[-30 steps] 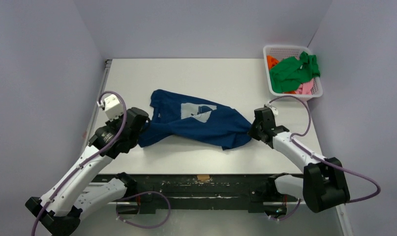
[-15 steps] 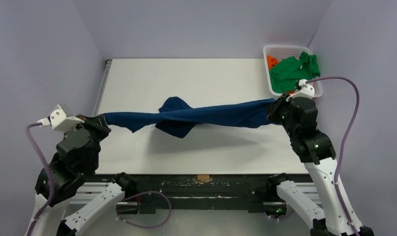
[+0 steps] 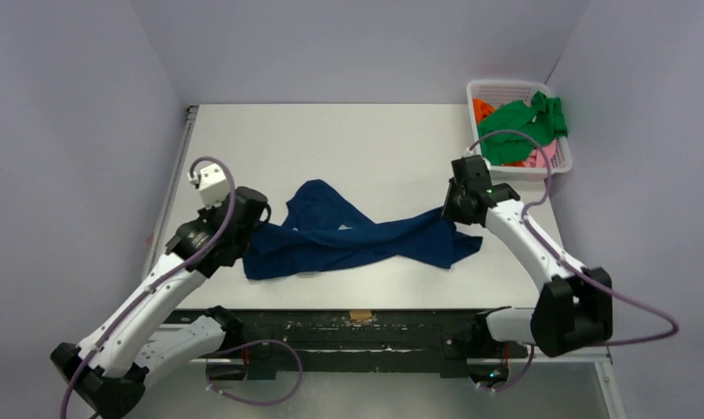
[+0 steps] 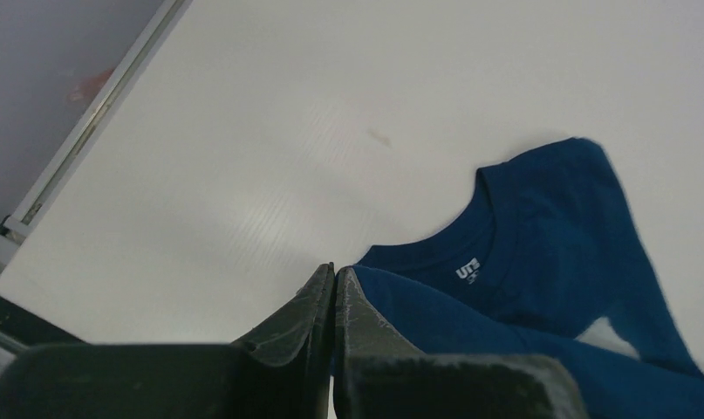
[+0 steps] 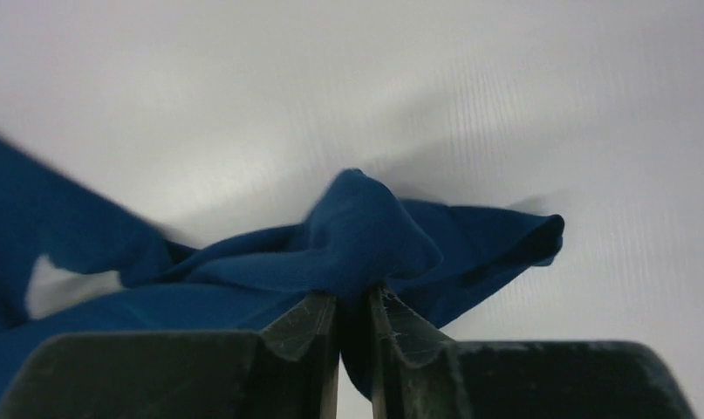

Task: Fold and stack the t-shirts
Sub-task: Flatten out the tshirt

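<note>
Gripping the navy t-shirt [image 3: 357, 236] at opposite ends, both arms are holding it well above the worktop [image 3: 348, 140]. The left tool [image 4: 333, 272] is pinching only a thin edge of cloth close to the collar, its fingers nearly touching. The right tool [image 5: 352, 301] is starting to let go of a thick bunched knot of fabric. Between them the shirt is lying in a twisted, crossed rope rather than a flat sheet, in the middle of the worktop. The green t-shirt [image 3: 522, 122], with orange and pink ones under it, is sitting in the white basket [image 3: 505, 85] at the far right corner, well apart.

The main danger is the twist. If the arms are spreading or folding from this state, the crossing is likely getting trapped inside the fold. The left pinch is looking shallow, so a firm pull may be slipping the hem free. The right bunch probably is holding several layers, so that side may be opening unevenly.
</note>
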{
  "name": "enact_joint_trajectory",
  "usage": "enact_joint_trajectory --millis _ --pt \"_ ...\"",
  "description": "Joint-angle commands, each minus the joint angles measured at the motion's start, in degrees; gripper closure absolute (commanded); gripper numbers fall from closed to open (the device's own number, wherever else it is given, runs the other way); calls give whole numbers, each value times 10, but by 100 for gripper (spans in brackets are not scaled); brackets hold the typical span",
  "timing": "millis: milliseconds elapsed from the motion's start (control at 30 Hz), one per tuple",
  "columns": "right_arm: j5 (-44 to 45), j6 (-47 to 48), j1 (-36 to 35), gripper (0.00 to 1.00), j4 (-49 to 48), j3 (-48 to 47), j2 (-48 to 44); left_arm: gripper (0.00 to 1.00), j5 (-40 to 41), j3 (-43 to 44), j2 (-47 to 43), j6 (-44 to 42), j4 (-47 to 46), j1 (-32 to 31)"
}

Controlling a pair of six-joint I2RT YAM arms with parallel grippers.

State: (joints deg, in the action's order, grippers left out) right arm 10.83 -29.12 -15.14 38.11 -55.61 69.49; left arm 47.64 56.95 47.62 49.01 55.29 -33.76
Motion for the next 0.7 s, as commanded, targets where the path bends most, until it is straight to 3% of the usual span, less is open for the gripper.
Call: enact_joint_trajectory --millis 0,67,167,300,433,667 --pt "17 -7 11 63 -20 -32 92 100 13 -10 70 64 34 4" --pt "34 -22 12 50 -15 -32 91 100 1 -19 89 67 27 4" --pt "46 -35 11 44 -15 2 37 100 -9 -38 93 67 14 4" --pt "33 -35 10 44 3 81 -55 100 -18 -61 77 61 -6 4" --pt "-33 -46 11 46 -48 188 -114 100 -33 -80 64 55 -23 4" --pt "-74 -42 10 50 -130 223 -56 100 -40 -97 57 55 -28 4"
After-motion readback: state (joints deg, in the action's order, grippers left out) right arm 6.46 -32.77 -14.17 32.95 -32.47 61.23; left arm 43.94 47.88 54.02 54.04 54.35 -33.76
